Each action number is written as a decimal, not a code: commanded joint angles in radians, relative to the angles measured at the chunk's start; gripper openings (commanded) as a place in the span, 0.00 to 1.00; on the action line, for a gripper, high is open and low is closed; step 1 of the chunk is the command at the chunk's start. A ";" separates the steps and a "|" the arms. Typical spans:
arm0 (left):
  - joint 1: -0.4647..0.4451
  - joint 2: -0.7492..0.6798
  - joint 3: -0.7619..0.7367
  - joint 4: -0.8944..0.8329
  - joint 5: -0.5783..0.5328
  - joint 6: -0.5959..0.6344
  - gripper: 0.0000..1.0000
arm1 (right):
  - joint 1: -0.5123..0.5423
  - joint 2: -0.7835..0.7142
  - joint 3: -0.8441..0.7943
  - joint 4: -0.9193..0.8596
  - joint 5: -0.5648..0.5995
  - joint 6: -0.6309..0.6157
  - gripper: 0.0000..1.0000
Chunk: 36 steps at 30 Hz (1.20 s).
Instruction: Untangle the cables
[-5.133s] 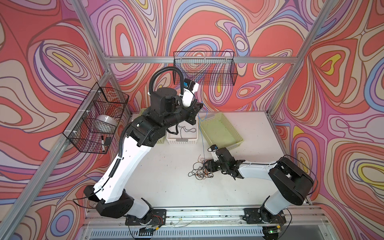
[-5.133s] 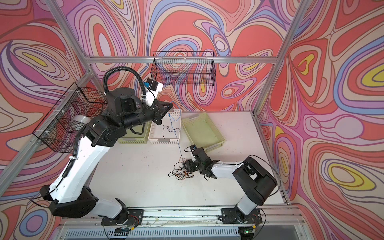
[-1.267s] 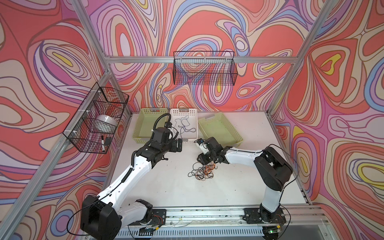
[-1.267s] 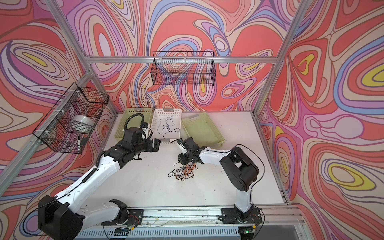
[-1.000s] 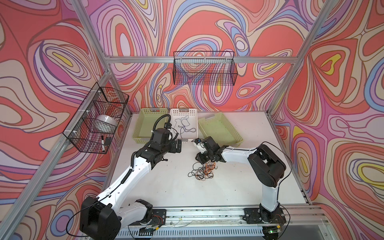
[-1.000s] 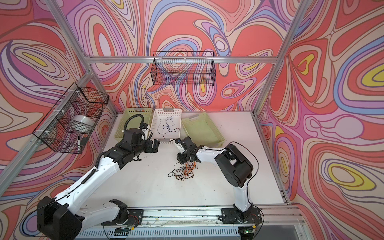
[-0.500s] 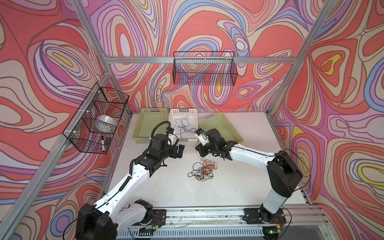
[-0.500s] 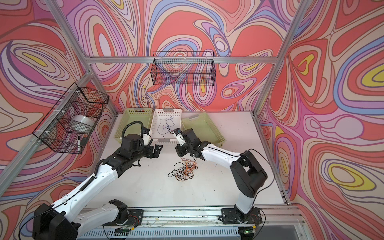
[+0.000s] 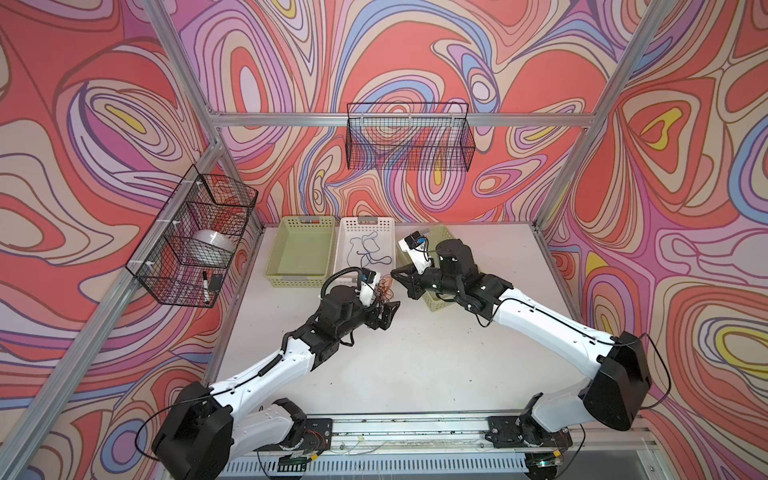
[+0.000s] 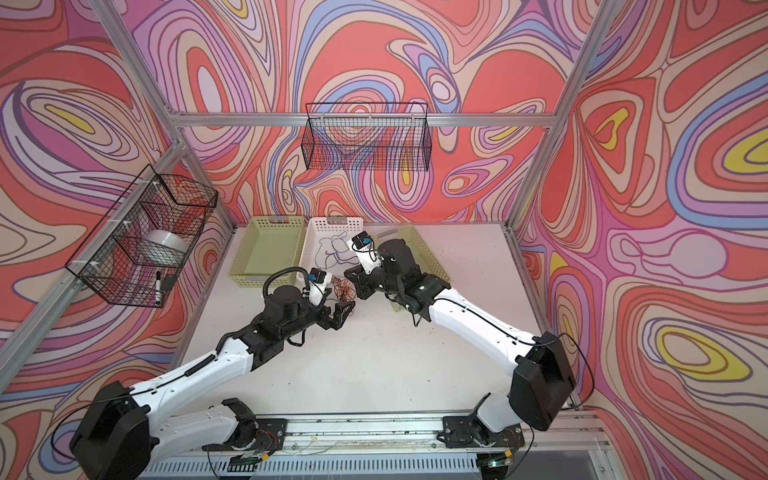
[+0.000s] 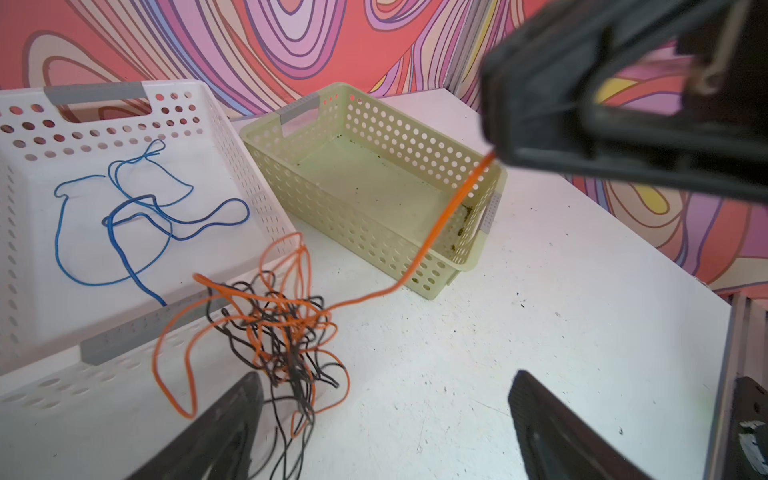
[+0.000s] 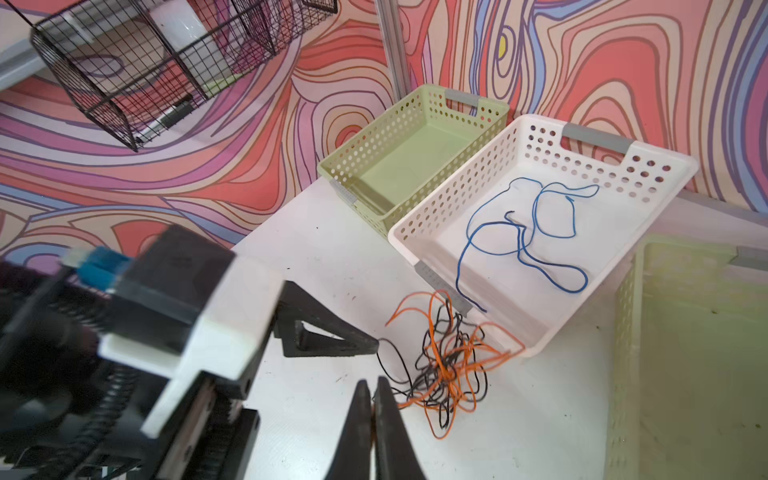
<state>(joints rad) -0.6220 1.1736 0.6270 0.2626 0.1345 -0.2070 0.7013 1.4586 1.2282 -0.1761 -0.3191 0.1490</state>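
Top views, landmark: white basket [image 9: 366, 222] at the back of the bench [image 9: 415, 374].
Top views, cable tangle [image 9: 384, 291]: orange and dark wires bunched just off the white basket's near end, seen in both top views.
Top views, blue cable [image 9: 370, 253]: loose inside the white basket.
Top views, left end effector [image 9: 387, 312]: in front of the white basket's near end, beside the cable tangle.
Top views, right end effector [image 9: 399, 277]: at the white basket's near right corner.
Left wrist, left end effector [image 11: 384, 386]: released, fingers [image 11: 232, 415] spread wide with nothing between them; cable tangle [image 11: 282, 328] against the white basket's [image 11: 232, 137] handle end.
Left wrist, orange strand [image 11: 440, 224]: runs from the cable tangle up into the right end effector [image 11: 511, 141].
Right wrist, right end effector [image 12: 372, 386]: clenched on the orange strand [image 12: 409, 402]; cable tangle [image 12: 449, 365] at the white basket's [image 12: 457, 199] corner.
Resting or lifted: lifted.
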 commanded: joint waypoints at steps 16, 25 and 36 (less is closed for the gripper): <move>-0.080 0.123 0.196 0.085 -0.055 0.100 0.00 | 0.000 -0.123 -0.059 -0.003 0.034 0.001 0.14; -0.105 0.085 0.310 -0.062 -0.005 0.107 0.00 | -0.051 -0.253 -0.234 0.093 0.200 0.005 0.60; -0.144 0.067 0.394 -0.099 -0.021 0.100 0.00 | -0.049 -0.236 -0.491 0.313 0.011 0.124 0.61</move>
<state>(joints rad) -0.7506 1.2636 0.9733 0.1753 0.1108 -0.1154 0.6491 1.2064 0.7410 0.0372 -0.2405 0.2325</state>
